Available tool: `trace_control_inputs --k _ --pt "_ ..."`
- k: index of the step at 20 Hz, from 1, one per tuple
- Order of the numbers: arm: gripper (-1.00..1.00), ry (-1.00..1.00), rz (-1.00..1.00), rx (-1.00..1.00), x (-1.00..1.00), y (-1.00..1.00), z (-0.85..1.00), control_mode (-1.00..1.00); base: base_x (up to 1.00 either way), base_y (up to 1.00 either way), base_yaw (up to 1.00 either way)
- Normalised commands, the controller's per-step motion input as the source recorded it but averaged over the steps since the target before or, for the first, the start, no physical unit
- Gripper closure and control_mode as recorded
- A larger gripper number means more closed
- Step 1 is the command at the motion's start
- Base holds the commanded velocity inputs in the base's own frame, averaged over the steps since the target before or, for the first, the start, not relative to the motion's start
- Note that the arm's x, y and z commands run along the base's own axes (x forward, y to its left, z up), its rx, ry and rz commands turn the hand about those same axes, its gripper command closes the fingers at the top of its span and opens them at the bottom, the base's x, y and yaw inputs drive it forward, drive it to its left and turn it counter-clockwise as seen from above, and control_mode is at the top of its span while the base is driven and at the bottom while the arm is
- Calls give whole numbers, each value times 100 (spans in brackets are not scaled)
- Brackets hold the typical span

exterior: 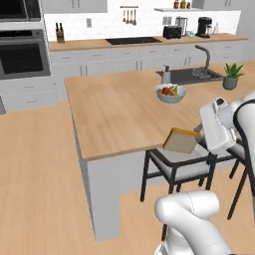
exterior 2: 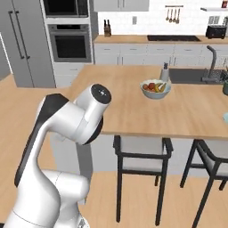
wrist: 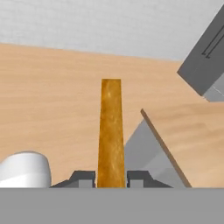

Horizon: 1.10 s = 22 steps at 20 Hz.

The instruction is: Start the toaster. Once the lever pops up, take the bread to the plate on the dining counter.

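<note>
Pale wood floor and grey cabinets fill the kitchen around us, with the dining worktop running across the middle of both base views and dark-framed stools tucked along its near edge. Far off at the upper right of the left base view the black toaster sits on the back worktop, beside the coffee machine.

We carry the bread in the claw. In the hand view the two dark fingertips sit close against either side of the slice, so we judge the claw closed on it, narrow and firm. Seen edge-on there, the slice stands as a tall brown strip rising from bottom centre toward the middle of the frame; its long axis runs straight out from the claw. In the left base view it shows as a tan square with a darker upper crust, hanging at centre right, just off the worktop's near edge and above a stool seat.

The fruit bowl lies above the bread in that frame. A sliver of pale blue-green at the right edge of the right base view may be the plate, though we cannot be sure. If so, the bread must travel rightward along the worktop and be laid flat.
</note>
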Motion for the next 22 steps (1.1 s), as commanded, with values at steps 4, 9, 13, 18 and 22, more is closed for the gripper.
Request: trace_control_inputs --k 4,9,13,18,22 --pt "100 0 0 0 0 0 0 100 -1 -100 41" --pt "100 0 0 0 0 0 0 100 -20 -100 35" --pt "100 0 0 0 0 0 0 100 -62 -100 13" --pt "100 0 0 0 0 0 0 100 -19 -100 2" --pt "100 0 0 0 0 0 0 100 0 -100 0"
